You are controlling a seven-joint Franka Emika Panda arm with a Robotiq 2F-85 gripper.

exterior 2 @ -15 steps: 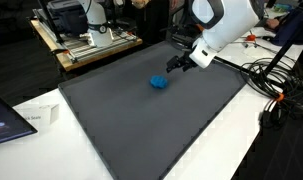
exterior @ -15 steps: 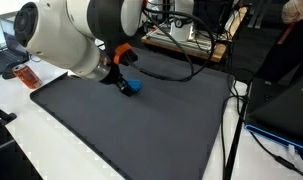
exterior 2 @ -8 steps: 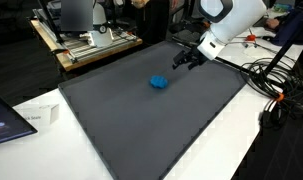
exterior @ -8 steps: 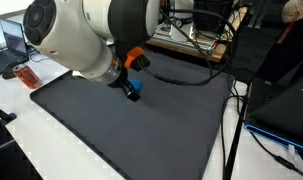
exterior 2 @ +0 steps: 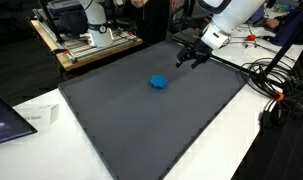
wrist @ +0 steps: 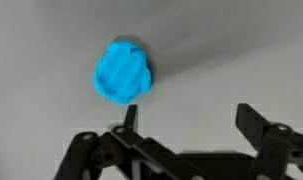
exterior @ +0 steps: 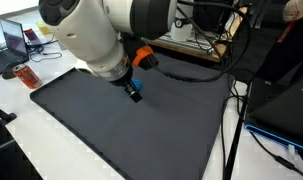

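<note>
A robot hand (exterior 2: 189, 58) up in the air over the far side of a dark mat (exterior 2: 141, 125) — fingers spread wide apart, pinching nothing.

A small blue lump (exterior 2: 159, 82) flat on the mat, a bit back from the mat's middle, closer to the far edge than to the near edge. Not between the fingers. Not touching the hand either. Near the hand but clear of it, on the side toward the mat's middle, with bare mat all round.

In the wrist view, the same lump (wrist: 124, 72) out in front of the hand (wrist: 189, 112) and off to one side — just past the tip of one black finger (wrist: 131, 112), well apart from the other finger (wrist: 253, 118). Only grey mat in the gap between the two.

In an exterior view, a big white arm (exterior: 91, 35) in front of nearly everything, with the hand (exterior: 131, 88) low over the mat and only a tiny bit of the lump (exterior: 138, 88) peeking out beside it. Hard to tell from there how high the hand hangs.

Under the mat, a white desk (exterior 2: 51, 150), with wide stretches bare beside the mat. Black cables (exterior 2: 276, 90) on the desk past the mat's edge nearest the hand. A small red thing (exterior: 27, 77) on the desk just beside a corner of the mat.
</note>
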